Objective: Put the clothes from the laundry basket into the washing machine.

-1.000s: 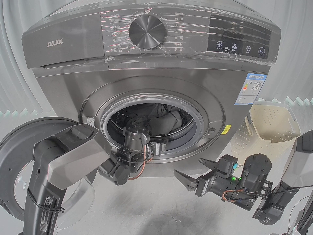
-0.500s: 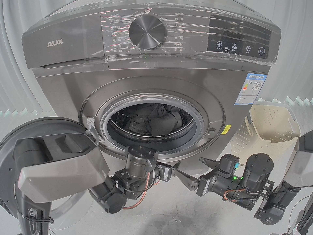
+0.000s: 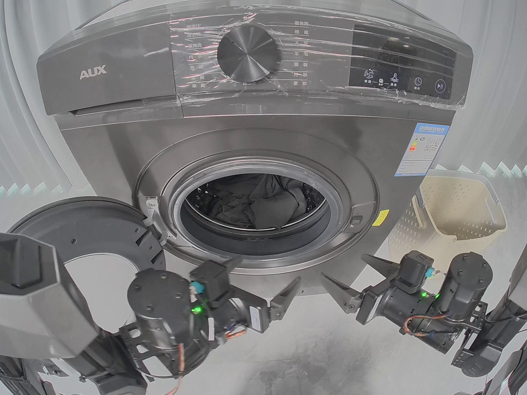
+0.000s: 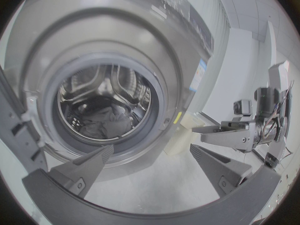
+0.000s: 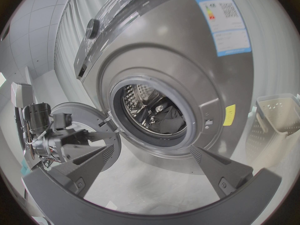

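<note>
Clothes [image 3: 255,201] lie in washer [image 3: 307,133] drum, beyond both pincers; left pincer [image 3: 270,268] wide, empty; right pincer [image 3: 342,265] likewise.

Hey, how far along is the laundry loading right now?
Done: dark grey clothes lie inside the silver front-loading washing machine; the cream perforated plastic laundry basket shows none in its visible part. In hand: nothing, the left claw and right claw are open and empty. Left: perhaps shutting the open round door.
</note>
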Motion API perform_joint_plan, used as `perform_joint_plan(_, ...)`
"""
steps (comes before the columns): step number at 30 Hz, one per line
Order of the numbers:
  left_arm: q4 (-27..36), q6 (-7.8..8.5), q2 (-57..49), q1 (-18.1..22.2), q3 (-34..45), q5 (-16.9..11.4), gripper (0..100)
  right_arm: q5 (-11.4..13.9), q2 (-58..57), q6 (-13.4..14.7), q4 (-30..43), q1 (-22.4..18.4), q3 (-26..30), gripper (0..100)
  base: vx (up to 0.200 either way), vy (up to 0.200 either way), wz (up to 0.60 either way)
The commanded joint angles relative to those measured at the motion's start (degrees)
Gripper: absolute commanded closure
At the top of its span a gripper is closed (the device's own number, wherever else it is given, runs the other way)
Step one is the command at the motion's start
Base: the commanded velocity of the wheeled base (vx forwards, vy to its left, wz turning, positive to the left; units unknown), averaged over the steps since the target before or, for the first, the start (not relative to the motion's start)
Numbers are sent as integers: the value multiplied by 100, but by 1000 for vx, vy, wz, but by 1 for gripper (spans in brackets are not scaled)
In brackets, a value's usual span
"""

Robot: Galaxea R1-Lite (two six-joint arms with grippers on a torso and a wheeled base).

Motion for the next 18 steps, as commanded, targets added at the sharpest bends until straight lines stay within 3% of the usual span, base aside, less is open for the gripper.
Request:
perform_joint_plan(1, -553, 17, -1003, 341, 1068, 314, 0, -146, -784, -76, 3, -316, 614, 0, 0, 0, 0)
perform_joint_plan(5, -544, -1, -1416, 534, 1507, 287, 0, -138, -942, -102, 12, -659, 913, 0, 0, 0, 0)
perform_joint_plan(9, -544, 43, -1627, 666, 1674, 296, 0, -138, -1074, -243, 3, -738, 1106, 0, 0, 0, 0)
perform_joint_plan(12, -553, 201, -1873, 666, 1955, 314, 0, -164, -1232, -269, 91, -738, 1220, 0, -200, 0, 0)
perform_joint_plan(15, -544, 245, -2040, 666, 2052, 322, 0, -217, -1372, -287, 126, -738, 1220, 0, -200, 0, 0)
perform_joint_plan(16, -544, 324, -2268, 728, 2131, 331, 0, -393, -1539, -357, 266, -738, 1220, 0, -200, 0, 0)
perform_joint_plan(18, -526, 456, -2550, 1009, 2175, 261, 0, -463, -1909, -480, 688, -747, 1220, 0, -200, 0, 0)
